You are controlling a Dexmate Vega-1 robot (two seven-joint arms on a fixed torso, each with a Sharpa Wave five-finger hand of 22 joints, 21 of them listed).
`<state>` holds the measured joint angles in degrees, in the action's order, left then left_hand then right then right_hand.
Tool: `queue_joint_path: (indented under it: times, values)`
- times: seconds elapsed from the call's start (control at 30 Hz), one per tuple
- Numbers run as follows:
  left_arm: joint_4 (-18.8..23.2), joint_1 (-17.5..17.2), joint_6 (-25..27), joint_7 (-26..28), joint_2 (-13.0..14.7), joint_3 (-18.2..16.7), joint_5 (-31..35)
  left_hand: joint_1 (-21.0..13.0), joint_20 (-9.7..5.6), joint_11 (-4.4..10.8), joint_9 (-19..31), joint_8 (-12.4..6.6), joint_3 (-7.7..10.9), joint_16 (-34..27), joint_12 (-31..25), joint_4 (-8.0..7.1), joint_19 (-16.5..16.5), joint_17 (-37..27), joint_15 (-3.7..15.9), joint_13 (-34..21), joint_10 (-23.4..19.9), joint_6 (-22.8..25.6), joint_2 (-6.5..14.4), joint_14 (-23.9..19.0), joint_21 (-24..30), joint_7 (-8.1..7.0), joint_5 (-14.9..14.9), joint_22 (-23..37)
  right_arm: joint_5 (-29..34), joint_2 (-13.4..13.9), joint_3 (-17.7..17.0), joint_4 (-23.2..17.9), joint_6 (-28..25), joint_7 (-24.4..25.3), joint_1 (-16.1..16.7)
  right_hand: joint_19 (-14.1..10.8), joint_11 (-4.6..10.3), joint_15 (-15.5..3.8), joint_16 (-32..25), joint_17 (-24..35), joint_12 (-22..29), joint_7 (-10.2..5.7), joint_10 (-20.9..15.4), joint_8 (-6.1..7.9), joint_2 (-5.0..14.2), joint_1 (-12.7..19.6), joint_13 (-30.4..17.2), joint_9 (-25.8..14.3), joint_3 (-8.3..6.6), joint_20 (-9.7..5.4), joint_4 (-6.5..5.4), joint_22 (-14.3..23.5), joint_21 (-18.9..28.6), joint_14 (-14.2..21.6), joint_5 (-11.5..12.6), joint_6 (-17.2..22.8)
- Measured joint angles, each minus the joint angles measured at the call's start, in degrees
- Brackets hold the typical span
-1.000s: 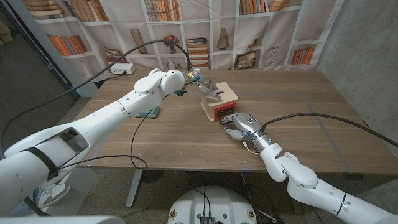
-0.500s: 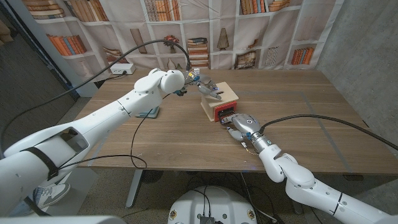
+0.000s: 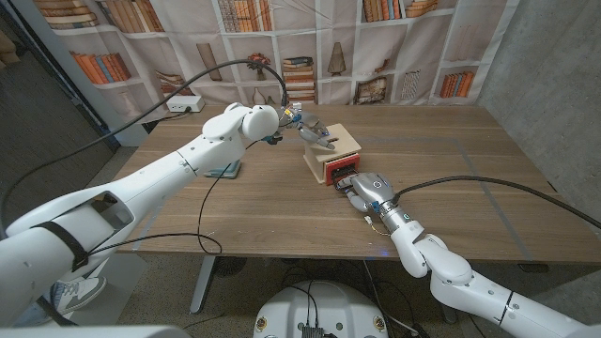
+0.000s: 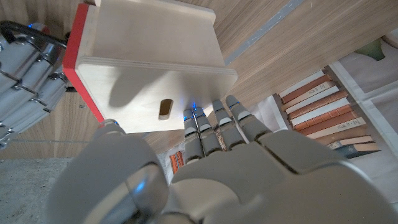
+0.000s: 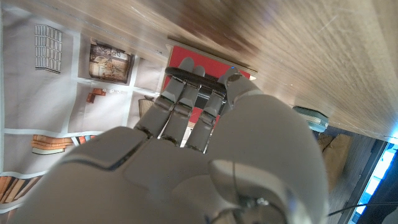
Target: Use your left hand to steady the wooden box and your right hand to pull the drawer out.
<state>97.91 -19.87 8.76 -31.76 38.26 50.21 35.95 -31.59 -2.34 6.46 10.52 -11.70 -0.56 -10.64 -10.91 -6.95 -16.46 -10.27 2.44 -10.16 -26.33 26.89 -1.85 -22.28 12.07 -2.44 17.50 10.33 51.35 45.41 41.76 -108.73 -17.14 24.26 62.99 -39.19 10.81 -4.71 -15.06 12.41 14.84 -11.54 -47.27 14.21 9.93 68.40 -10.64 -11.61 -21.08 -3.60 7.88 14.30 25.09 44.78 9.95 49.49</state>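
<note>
no writing can be read anywhere. the book spines printed on the backdrop (image 3: 282, 38) at the far side are too small and blurred to make out, and the wooden box (image 3: 331, 150) with its red drawer front (image 3: 336, 170) carries no label, brand or number that i can see.

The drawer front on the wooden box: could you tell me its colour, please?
Red, clearest in the right wrist view: drawer front.
</note>
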Motion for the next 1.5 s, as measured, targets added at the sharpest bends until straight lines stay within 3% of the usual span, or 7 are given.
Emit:
queue_joint_path:
  times: [0.13,0.53,1.5]
  values:
    - [0.00,0.01,0.04,0.00,0.00,-0.05,-0.12,0.01,0.00,0.00,0.03,0.01,-0.07,0.00,-0.11,0.08,0.00,-0.02,0.00,0.00,0.00,0.00,0.00,0.00,0.00,0.00,0.00,0.00,-0.11,-0.07,0.00,0.54,0.65,1.74,0.00,-0.20,-0.05,-0.66,0.00,-0.01,0.00,0.09,-2.10,0.00,0.07,0.35,0.00,0.00,-0.03,-0.20,-1.28,0.60,1.65,1.44,0.00,2.13]
    - [-0.09,0.15,0.11,-0.01,-0.04,-0.06,-0.50,0.60,0.00,-0.02,0.03,0.17,-0.07,0.00,-0.15,0.07,0.00,-0.04,0.00,-0.01,-0.17,0.02,0.60,0.00,0.00,-0.01,0.00,0.00,-0.33,0.27,-0.56,0.10,0.79,3.32,1.45,-0.16,-0.06,-0.74,0.68,-0.16,-0.01,0.20,-3.33,-0.56,0.82,-0.44,0.01,0.01,-0.28,-0.18,-2.77,1.01,2.55,1.52,-0.02,2.83]
    - [-2.15,1.45,-0.85,0.17,-1.01,0.78,-0.92,-0.24,0.00,-0.01,-0.02,-0.03,-0.62,0.11,0.01,0.16,0.00,0.00,0.01,-0.02,-0.36,0.03,0.55,0.00,0.00,-0.01,0.30,0.00,-1.60,3.33,-3.26,-5.44,-4.28,5.40,9.05,1.00,0.36,-1.15,1.99,-0.96,-0.70,0.29,-5.57,-0.90,0.59,-0.86,0.02,-0.53,-0.68,-0.07,-3.16,0.44,3.78,2.76,-0.03,3.54]
